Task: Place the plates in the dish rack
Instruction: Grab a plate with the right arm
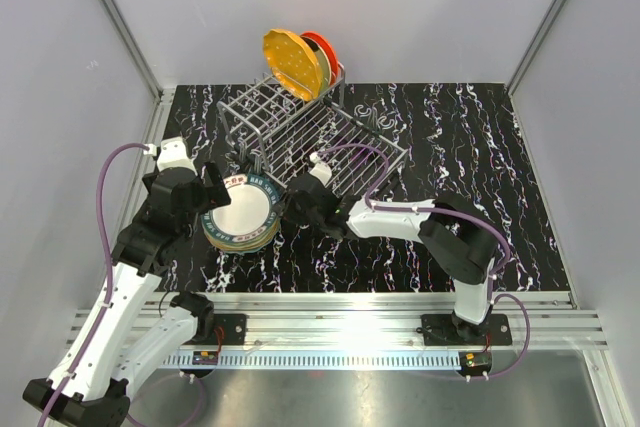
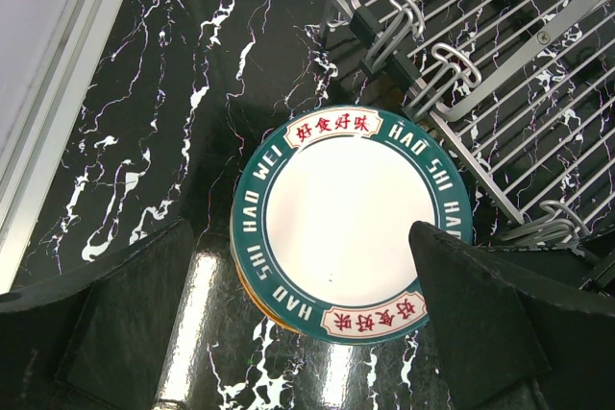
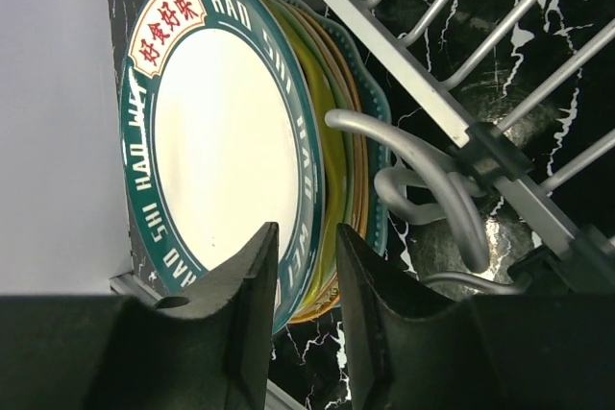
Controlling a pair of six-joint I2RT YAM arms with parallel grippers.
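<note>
Right wrist: right claw (image 3: 306, 233) narrowly parted astride glossy teal-rimmed plate (image 3: 221, 160) (scalloped stack (image 3: 342, 151) beneath); left claw (image 2: 300, 229) wide, empty.

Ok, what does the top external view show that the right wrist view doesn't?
Only top external: a dotted orange plate and a red-orange plate standing in the dish rack, plus the open left claw. Only right wrist: right claw slightly apart at the lower plates' edges. Both: those edges, the teal-rimmed plate and the rack.
</note>
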